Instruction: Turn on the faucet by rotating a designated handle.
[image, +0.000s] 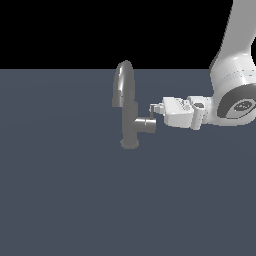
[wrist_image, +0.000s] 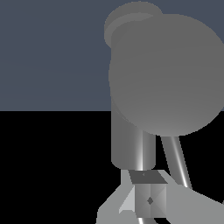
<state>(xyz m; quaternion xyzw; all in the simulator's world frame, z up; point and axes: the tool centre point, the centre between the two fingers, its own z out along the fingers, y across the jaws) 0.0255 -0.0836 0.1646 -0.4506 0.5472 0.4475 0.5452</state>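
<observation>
The grey faucet (image: 128, 102) stands upright in the middle of the exterior view, with an arched spout, a column and a small round base. A stubby cylinder (image: 147, 125) branches off the column toward the exterior view's right. The thin handle pin (image: 151, 112) rises from its end. My gripper (image: 155, 108) reaches in level from the right, its tips at the pin's upper end. In the wrist view the cylinder's round end face (wrist_image: 168, 74) takes up the upper right of the frame. The pin (wrist_image: 176, 159) runs beside my gripper (wrist_image: 150, 199), whose fingertips sit together, not around the pin. The faucet column (wrist_image: 131, 144) is behind.
The faucet stands on a flat dark blue-grey floor (image: 65, 190). My white arm (image: 235, 70) comes down from the upper right of the exterior view.
</observation>
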